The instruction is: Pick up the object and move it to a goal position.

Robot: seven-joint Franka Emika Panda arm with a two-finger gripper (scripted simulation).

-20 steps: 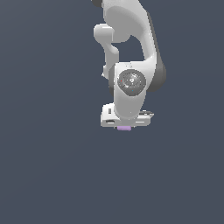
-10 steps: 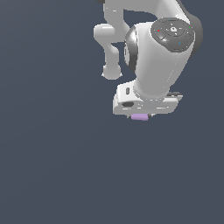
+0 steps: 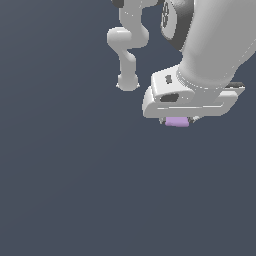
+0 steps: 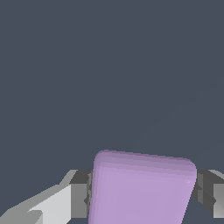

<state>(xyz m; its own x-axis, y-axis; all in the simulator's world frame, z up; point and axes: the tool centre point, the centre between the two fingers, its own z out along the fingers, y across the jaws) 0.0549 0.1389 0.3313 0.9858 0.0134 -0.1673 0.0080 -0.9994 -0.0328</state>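
Gripping the cube [image 3: 177, 121] between the two fingers, pressed against opposite sides of it; showing, in the exterior view, only as a thin lavender sliver peeking out under the white gripper [image 3: 178, 120], much narrower than the gripper body above it; sitting toward the exterior view's right and somewhat above the middle of that picture, against plain dark grey-blue ground [image 3: 75, 190]; impossible to tell from that view whether touching the ground or hanging clear of it.

Filling, in the wrist view, the lower middle of the picture: cube [image 4: 141, 189] looming large, matte, with rounded corners, slightly skewed; grey fingers [image 4: 79, 194] flanking it on both sides and lying right against its faces, with the gripper [image 4: 142, 192] closed to the cube's width; nothing but flat dark ground [image 4: 109, 65] showing beyond.

Reaching in from the upper edge of the exterior view: arm [image 3: 215, 45] looming bulky and near on the exterior view's right, with thinner links [image 3: 127, 45] curling down farther back, just to the exterior view's left of the gripper.
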